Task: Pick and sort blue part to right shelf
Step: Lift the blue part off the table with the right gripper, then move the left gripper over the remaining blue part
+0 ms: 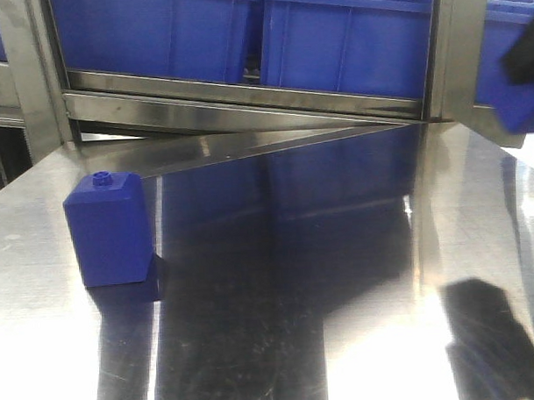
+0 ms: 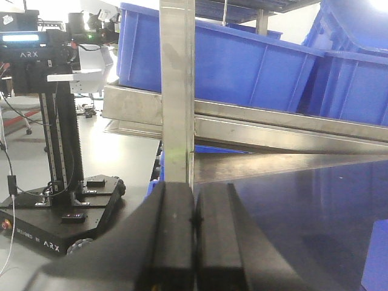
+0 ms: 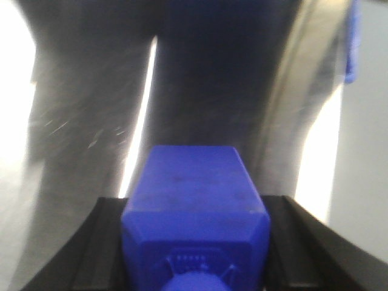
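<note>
Steel table (image 1: 271, 323) bears a studded block (image 1: 110, 230); right tool (image 3: 195, 242) grips blue part (image 3: 194, 188)

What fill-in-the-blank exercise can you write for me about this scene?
1. The right gripper has its jaws ___ on the small dark-blue plastic bottle-shaped part.
2. The left gripper holds ___.
3. The dark-blue boxy block with a small round stud stands ___ on the shiny steel table.
Missing words: shut; nothing; upright.

Boxy blue part (image 3: 194, 203) between right jaws
</note>
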